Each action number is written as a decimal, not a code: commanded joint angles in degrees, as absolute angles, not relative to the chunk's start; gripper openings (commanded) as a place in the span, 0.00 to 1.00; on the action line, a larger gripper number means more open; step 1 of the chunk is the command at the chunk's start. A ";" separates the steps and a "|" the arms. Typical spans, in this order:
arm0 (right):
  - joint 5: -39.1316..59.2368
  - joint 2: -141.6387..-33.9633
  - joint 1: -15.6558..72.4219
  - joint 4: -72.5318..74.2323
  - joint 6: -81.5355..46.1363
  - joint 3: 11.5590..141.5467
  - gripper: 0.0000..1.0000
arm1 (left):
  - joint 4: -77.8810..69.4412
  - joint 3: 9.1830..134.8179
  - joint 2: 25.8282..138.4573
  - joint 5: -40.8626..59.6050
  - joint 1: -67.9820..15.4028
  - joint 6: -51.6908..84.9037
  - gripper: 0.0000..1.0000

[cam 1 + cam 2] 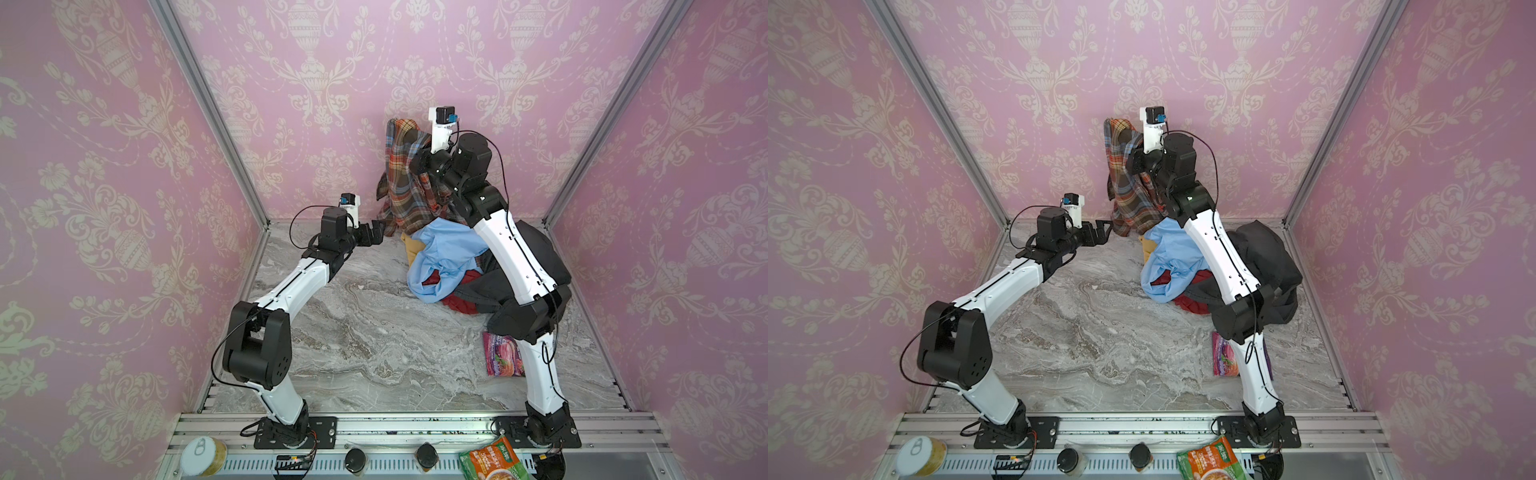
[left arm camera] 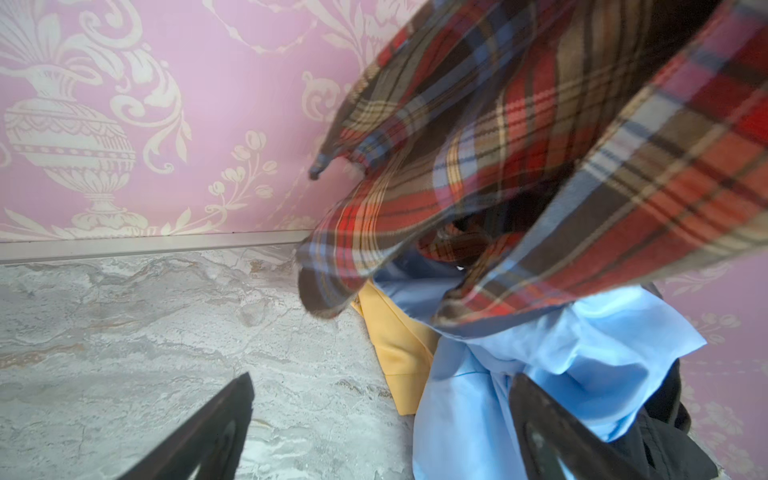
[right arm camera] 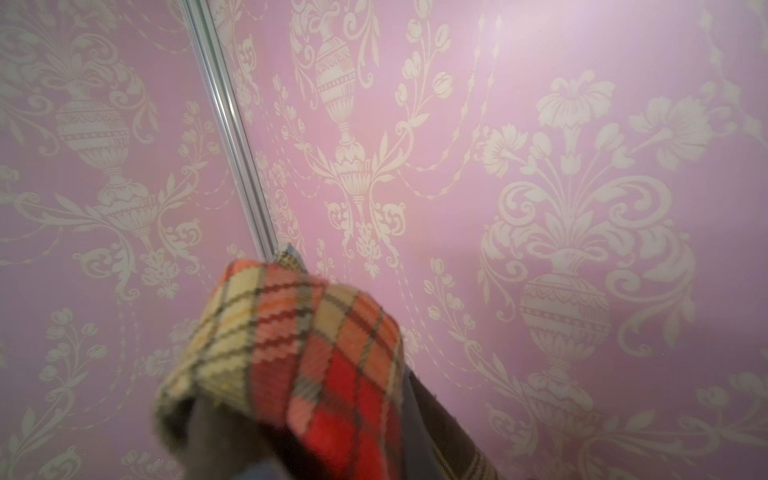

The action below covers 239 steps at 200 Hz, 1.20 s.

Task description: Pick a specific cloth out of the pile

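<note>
In a top view, the cloth [image 1: 405,187] is shown raised above the far edge of the desk [image 1: 353,332]. It is gathered at its top in the closed right gripper [image 1: 419,163] and hung with its long axis near vertical. The lower hem reaches down to the pile [image 1: 453,270] towards the far right corner, and the left gripper [image 1: 375,237] is held fully spread and empty just beside that hem. In a top view the same arrangement is given, the cloth [image 1: 1127,191] draped from the right gripper [image 1: 1139,160], the left gripper [image 1: 1100,233] beside it. In the left wrist view, plaid folds [image 2: 519,145] are seen over a light-blue garment [image 2: 561,365] and a mustard garment [image 2: 399,353], with nothing between the wide-set fingers [image 2: 208,432]. In the right wrist view, a bunched fold [image 3: 299,365] is wrapped over the jaws, which are largely hidden. The fabric is judged soft, light and limp. A second hold would best be taken on a free lower corner.
</note>
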State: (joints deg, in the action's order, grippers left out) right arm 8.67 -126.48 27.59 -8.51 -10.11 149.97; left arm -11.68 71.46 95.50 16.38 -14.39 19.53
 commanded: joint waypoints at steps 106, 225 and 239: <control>4.56 -123.20 30.41 -10.20 -9.87 148.77 0.00 | -49.40 71.83 105.89 21.39 -21.71 28.02 0.99; 2.44 -115.72 29.94 -12.86 -18.97 140.42 0.00 | -45.34 103.09 128.58 11.37 -28.30 28.59 0.64; 1.70 -113.47 29.13 -12.38 -19.77 137.19 0.00 | -46.10 104.81 129.59 11.25 -28.20 29.56 0.25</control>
